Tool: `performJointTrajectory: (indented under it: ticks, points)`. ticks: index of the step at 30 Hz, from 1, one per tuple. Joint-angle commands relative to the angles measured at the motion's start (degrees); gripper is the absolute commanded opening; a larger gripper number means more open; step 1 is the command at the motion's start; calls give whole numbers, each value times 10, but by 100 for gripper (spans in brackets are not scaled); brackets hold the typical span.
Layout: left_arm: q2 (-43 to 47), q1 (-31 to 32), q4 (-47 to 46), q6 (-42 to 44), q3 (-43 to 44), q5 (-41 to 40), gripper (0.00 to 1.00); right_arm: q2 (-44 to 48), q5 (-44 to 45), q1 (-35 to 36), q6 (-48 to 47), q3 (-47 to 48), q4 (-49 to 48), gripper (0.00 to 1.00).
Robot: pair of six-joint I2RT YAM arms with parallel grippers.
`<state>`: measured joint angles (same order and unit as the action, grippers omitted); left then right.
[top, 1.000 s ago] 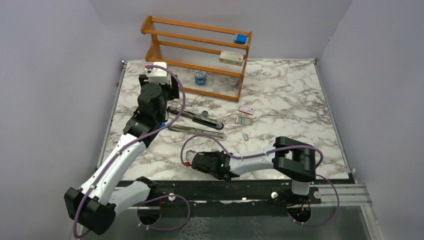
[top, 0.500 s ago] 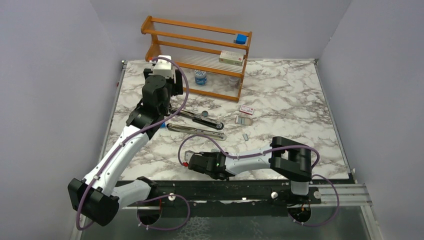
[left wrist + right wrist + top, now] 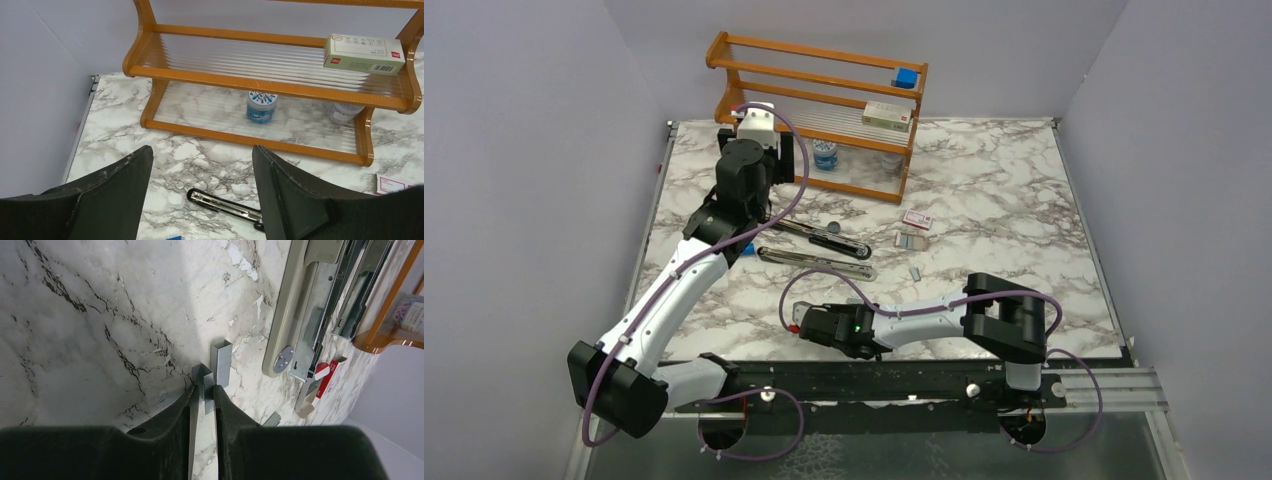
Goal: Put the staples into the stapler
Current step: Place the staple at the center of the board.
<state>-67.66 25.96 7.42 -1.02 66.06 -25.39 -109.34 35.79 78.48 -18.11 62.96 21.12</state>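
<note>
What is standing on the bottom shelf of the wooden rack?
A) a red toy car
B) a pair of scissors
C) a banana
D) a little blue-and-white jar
D: the left wrist view shows a small blue-and-white jar standing on the bottom shelf of the wooden rack.

No wording was legible. A pale green box on the wooden rack carried a red logo, rows of tiny print and a barcode, all too small to read. A blue jar had a white lid design. A red-and-white box showed only blurred print.
</note>
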Motion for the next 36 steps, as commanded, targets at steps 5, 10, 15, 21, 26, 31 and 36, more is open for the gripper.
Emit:
performJointTrajectory:
  ticks: [5, 10, 15, 21, 26, 31, 36]
  points:
    - [-4, 0, -2, 7, 16, -3, 75, -30, -128, 9, 51, -16, 55, 25]
    - [-3, 0, -1, 7, 14, -5, 75, -27, -135, 9, 60, -15, 60, 26]
    - [-3, 0, -2, 8, 13, -6, 75, -27, -137, 9, 71, -15, 67, 25]
    - [-5, 0, -3, 7, 12, -4, 75, -24, -143, 11, 85, -15, 73, 28]
    - [-5, 0, -2, 6, 11, -5, 75, -22, -146, 15, 90, -14, 78, 30]
    - [-5, 0, -2, 7, 12, -5, 75, -22, -152, 18, 94, -13, 79, 31]
    - [-6, 0, -2, 7, 11, -5, 75, -27, -155, 19, 98, -11, 83, 32]
